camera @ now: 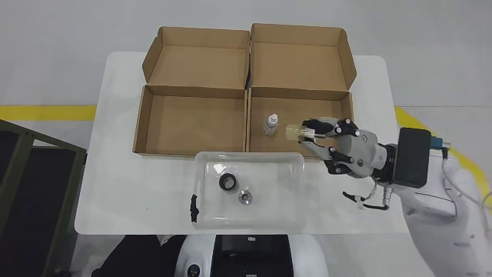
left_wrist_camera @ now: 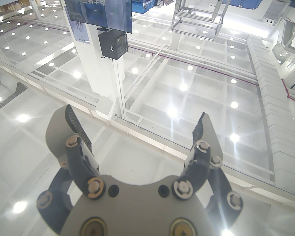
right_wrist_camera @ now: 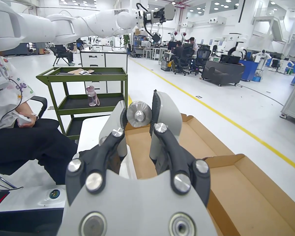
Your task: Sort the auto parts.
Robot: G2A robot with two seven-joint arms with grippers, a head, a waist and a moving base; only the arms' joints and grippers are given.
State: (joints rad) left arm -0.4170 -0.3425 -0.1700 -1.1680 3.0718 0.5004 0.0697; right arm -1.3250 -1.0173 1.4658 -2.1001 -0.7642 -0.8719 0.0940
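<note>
My right gripper (camera: 310, 132) is shut on a short pale cylindrical part (camera: 294, 131), holding it over the near edge of the right cardboard box (camera: 332, 108). In the right wrist view the part (right_wrist_camera: 139, 118) shows a round metal end face between the pads of the gripper (right_wrist_camera: 139, 106). A small white bottle-shaped part (camera: 270, 124) stands inside that box. The clear tray (camera: 284, 200) holds a black ring (camera: 228, 183) and a small silver part (camera: 245, 196). My left gripper (left_wrist_camera: 135, 111) is open, holds nothing and points up at the ceiling.
An open left cardboard box (camera: 192, 123) sits beside the right one, both with lids folded back. A small black piece (camera: 193, 208) lies at the tray's left end. A green cart (camera: 31, 192) stands off the table's left side.
</note>
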